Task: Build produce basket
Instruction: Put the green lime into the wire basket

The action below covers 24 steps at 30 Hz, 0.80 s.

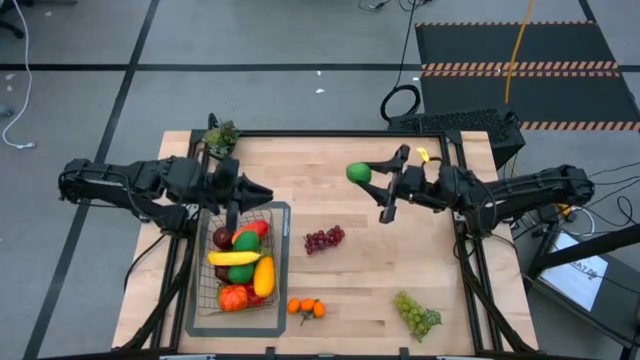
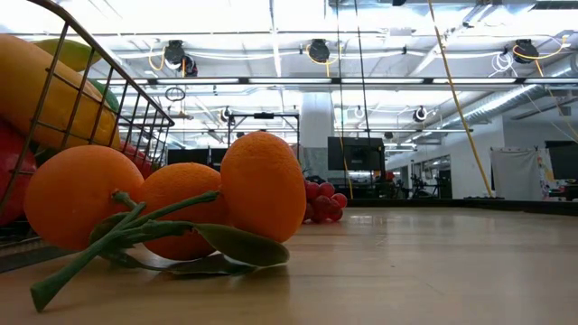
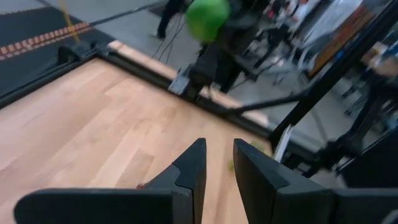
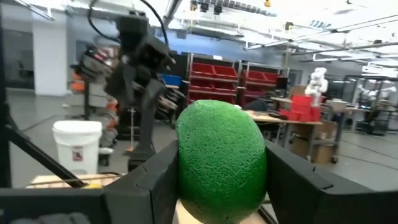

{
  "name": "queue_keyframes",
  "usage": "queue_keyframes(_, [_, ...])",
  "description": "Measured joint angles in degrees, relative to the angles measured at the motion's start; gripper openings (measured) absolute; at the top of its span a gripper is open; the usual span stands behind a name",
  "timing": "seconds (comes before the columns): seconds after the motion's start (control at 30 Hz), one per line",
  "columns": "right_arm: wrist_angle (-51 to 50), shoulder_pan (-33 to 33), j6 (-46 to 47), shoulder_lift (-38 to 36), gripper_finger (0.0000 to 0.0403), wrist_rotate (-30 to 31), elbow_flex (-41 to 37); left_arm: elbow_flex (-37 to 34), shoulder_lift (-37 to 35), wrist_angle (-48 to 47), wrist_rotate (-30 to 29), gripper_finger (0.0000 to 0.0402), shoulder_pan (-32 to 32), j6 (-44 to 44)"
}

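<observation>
The wire basket (image 1: 280, 262) stands on a grey mat at the table's left and holds a banana, a mango, apples and other produce (image 1: 240, 262). My right gripper (image 1: 366, 175) is above the table's far middle, shut on a green lime (image 1: 357, 172), which also shows in the left wrist view (image 3: 207, 17). My left gripper (image 1: 243, 192) hovers over the basket's far end, its fingers (image 3: 191, 163) a narrow gap apart and empty. Purple grapes (image 1: 323, 238), three oranges (image 1: 306, 308) and green grapes (image 1: 417, 315) lie on the table. My right gripper pinches the lime's two opposite sides (image 4: 186, 155) between its two fingers. The fingers come about level from the table's right side. The lime is lifted clear of the table.
A small pot with a leafy sprig (image 1: 222, 135) stands at the table's far left corner, behind my left arm. In the low view the oranges (image 2: 172, 208) lie close by, the basket (image 2: 108, 81) to their left and the purple grapes (image 2: 323, 200) behind them.
</observation>
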Motion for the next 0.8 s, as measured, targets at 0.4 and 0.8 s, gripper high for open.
queue_keyframes(0.4, [-2.72,-2.18,36.52,-0.04,0.0194,-2.12,0.0,0.0,2.64,18.31,-0.07,0.0084,-0.15,1.53])
queue_keyframes(0.8, [-7.36,-2.57,82.7,0.0,0.0194,-36.72,0.0,5.05,20.84,25.42,2.44,0.022,-3.4,12.77])
